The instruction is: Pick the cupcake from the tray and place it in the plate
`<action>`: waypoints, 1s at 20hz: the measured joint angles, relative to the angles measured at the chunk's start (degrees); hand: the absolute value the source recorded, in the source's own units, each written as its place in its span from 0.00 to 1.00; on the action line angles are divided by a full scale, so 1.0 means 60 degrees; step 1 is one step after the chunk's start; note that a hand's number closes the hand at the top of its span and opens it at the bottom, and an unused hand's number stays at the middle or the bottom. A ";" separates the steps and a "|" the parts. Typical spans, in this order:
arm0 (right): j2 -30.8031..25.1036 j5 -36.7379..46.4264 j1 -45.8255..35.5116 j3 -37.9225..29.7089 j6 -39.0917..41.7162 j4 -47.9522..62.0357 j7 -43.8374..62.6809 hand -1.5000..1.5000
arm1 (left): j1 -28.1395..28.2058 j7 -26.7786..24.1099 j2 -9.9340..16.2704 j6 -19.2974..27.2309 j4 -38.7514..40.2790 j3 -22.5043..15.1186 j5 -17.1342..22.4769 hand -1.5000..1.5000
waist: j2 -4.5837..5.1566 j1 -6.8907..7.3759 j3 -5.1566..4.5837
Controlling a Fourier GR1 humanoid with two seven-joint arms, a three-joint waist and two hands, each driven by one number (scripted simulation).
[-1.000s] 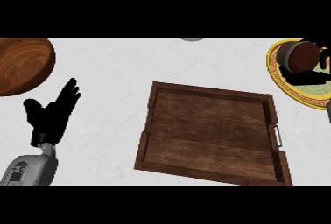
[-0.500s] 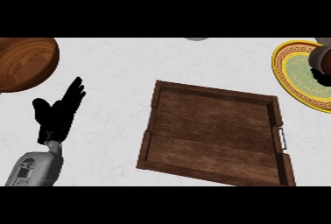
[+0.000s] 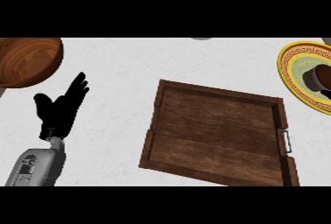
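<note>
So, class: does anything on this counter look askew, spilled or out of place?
Only the wooden tray sits askew, turned at an angle to the counter, and holds nothing. The cupcake is on the yellow plate at the right edge. Nothing is spilled.

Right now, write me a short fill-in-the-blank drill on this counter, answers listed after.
1. The wooden tray holds ____ at all.
2. The cupcake sits on the ____-rimmed plate.
3. The wooden bowl lies toward the view's upper ____ corner.
4. The left hand has its fingers ____.

Missing words: nothing; yellow; left; open
</note>
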 measured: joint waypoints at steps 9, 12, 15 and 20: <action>-0.0064 -0.0974 -0.0250 -0.0974 0.0347 0.0338 -0.2728 0.00 | 0.0273 -0.0121 -0.0044 -0.0021 -0.0028 0.0032 -0.0043 0.50 | -0.0031 -0.0051 0.0010; -0.0127 -0.1561 -0.0568 -0.1431 0.1185 0.0374 -0.3282 0.00 | 0.0261 -0.0082 -0.0018 0.0012 -0.0014 0.0106 -0.0048 0.50 | -0.0060 -0.0106 -0.0001; -0.0268 -0.2092 -0.0806 -0.1858 0.1961 0.0595 -0.3137 0.00 | 0.0263 0.0032 -0.0042 0.0022 -0.0092 0.0118 -0.0042 0.50 | -0.0094 -0.0175 -0.0014; -0.0769 -0.2784 -0.1200 -0.2391 0.3793 0.1291 -0.1954 0.00 | 0.0513 0.0077 -0.0064 -0.0014 -0.0325 0.0046 -0.0086 0.50 | -0.0109 -0.0175 -0.0019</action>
